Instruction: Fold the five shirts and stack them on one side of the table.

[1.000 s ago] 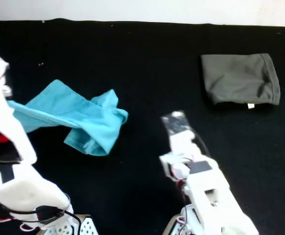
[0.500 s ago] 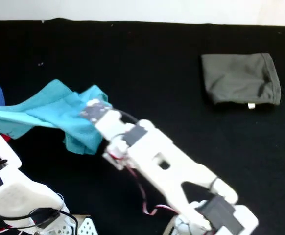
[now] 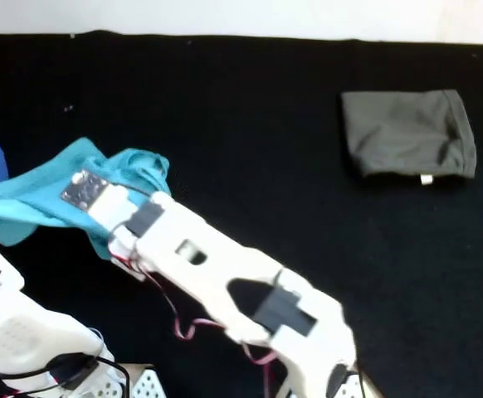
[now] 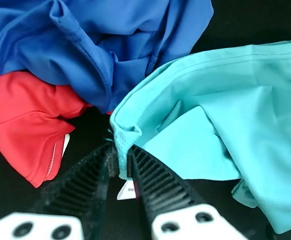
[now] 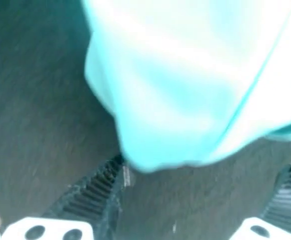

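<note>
Left jaws pinch the hem of the teal shirt (image 4: 235, 115); right jaws gape wide above it. A mistimed close could bunch fabric or tug the hem free.

Bright, even light falls on everything. The black counter (image 3: 258, 108) looks very dark. A thin shadow edges the grey shirt (image 3: 406, 131).

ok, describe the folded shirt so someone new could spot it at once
On the black table, look to the far right in the high view. The grey shirt lies there alone, folded into a flat rectangle; the teal shirt, blue shirt and red shirt are crumpled at the left.
</note>
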Robot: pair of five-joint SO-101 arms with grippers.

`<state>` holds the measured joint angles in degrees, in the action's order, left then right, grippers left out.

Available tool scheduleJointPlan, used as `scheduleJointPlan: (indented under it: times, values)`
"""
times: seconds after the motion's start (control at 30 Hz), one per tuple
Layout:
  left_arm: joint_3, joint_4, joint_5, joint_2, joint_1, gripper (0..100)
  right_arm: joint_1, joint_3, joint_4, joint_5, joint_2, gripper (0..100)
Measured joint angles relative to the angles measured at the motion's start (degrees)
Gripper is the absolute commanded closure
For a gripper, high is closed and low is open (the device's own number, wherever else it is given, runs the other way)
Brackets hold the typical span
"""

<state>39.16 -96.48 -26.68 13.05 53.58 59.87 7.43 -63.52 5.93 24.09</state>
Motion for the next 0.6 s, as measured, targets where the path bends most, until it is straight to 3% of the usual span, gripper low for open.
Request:
scheduleJointPlan:
  times: [0.1,0.23,0.3,0.6]
  values:
    - [0.0,0.0,0.0,0.0,0.0,99,-0.7,8.26,-0.7,-0.62,7.91,67.0]
    - [0.0,0.0,0.0,0.0,0.0,99,-2.64,18.46,-4.48,-0.79,16.44,99.2]
    - [0.0,-0.62,0.0,0.0,0.0,99,-3.78,23.12,-6.51,-0.79,19.52,96.0]
    - [-0.18,-2.37,0.0,0.0,-1.05,99,-12.75,42.37,-22.07,-0.7,22.95,99.3]
